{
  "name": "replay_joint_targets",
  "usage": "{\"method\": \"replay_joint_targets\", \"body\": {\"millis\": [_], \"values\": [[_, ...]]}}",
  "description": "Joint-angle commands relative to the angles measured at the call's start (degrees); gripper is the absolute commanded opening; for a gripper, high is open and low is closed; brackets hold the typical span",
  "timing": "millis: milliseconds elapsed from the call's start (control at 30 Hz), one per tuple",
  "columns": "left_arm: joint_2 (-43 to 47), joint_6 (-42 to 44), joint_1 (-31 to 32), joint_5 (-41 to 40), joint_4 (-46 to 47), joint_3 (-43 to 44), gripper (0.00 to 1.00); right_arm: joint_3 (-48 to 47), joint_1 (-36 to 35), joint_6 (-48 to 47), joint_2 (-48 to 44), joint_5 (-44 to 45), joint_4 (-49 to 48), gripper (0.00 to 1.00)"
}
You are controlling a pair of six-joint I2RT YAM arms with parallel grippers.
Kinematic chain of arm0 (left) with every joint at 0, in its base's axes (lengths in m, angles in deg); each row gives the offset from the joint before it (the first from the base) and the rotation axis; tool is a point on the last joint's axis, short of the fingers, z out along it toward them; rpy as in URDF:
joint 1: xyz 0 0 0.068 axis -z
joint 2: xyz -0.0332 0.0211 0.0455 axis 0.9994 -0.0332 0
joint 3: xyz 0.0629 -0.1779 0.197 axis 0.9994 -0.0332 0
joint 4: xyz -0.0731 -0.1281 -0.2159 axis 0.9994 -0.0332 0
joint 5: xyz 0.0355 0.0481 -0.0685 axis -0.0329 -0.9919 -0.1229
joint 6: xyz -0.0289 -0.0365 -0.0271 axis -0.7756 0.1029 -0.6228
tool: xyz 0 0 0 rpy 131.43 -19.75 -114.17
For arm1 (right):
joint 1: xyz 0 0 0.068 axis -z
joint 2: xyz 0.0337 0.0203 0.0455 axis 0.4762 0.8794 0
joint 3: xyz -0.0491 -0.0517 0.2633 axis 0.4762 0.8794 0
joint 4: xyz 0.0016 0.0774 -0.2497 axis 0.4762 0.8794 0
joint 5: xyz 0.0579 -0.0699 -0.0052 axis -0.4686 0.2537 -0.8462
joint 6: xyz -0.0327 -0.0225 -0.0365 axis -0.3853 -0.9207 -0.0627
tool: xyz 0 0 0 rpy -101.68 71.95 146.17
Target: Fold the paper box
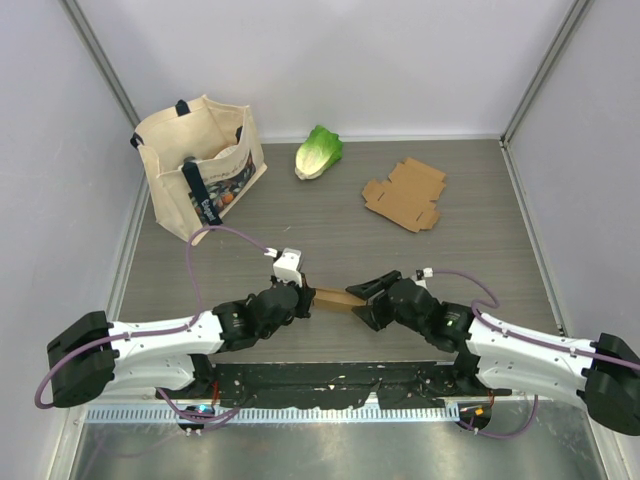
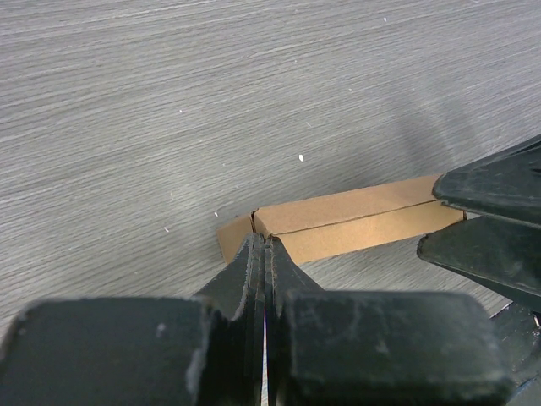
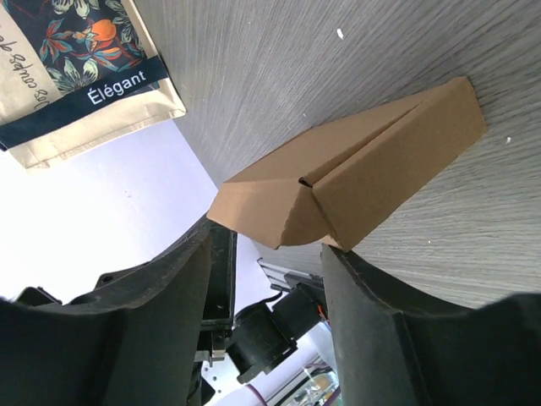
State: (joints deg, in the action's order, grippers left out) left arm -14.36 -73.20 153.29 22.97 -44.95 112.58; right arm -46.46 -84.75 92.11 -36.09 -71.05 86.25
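Two grippers on paper box [image 2: 355,222] | left gripper [image 2: 264,254] pinched closed at its end | right gripper [image 3: 266,245] spread wide around opposite end — risk: uneven pull reopens the fold

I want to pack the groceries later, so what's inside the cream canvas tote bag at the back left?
The cream canvas tote bag stands open. The overhead view shows only a small part of a pale object inside; it is too small to identify. The bag's walls hide the rest of the interior.
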Motion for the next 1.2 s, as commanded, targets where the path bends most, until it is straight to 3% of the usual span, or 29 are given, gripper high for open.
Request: {"method": "replay_joint_targets", "body": {"millis": [0, 133, 500, 733, 833, 933, 967, 1167], "values": [[-1.4, 0.2, 1.0, 1.1, -6.6, -0.3, 0.00, 1.7, 0.6, 2.3, 1.8, 0.2, -6.3, 0.56], [-1.6, 0.2, 1.2, 1.1, -6.6, -0.3, 0.00, 3.2, 1.4, 2.5, 3.4, -0.1, -9.9, 0.52], [-1.6, 0.1, 1.7, 1.2, -6.7, -0.4, 0.00, 6.3, 2.2, 2.6, 5.0, 0.9, -12.1, 0.51], [-0.2, -0.7, 1.9, 2.2, -6.8, -1.2, 0.02, 8.8, 2.5, 2.6, 7.1, 2.5, -14.8, 0.42], [1.0, -1.4, 1.9, 3.3, -8.3, -1.3, 0.12, 9.3, 2.5, 2.1, 8.8, 3.0, -15.8, 0.41], [4.0, -1.2, 1.9, 5.7, -8.5, -2.0, 0.30, 10.4, 2.7, 2.1, 10.6, 2.8, -17.7, 0.40], [5.1, -1.3, 1.9, 6.2, -8.5, -2.9, 0.40, 10.6, 2.8, 2.2, 10.8, 2.9, -18.0, 0.39], [18.5, -1.6, 1.7, 8.0, -13.3, -3.7, 0.61, 12.3, 3.3, 2.2, 13.2, 3.0, -20.1, 0.38]]}}
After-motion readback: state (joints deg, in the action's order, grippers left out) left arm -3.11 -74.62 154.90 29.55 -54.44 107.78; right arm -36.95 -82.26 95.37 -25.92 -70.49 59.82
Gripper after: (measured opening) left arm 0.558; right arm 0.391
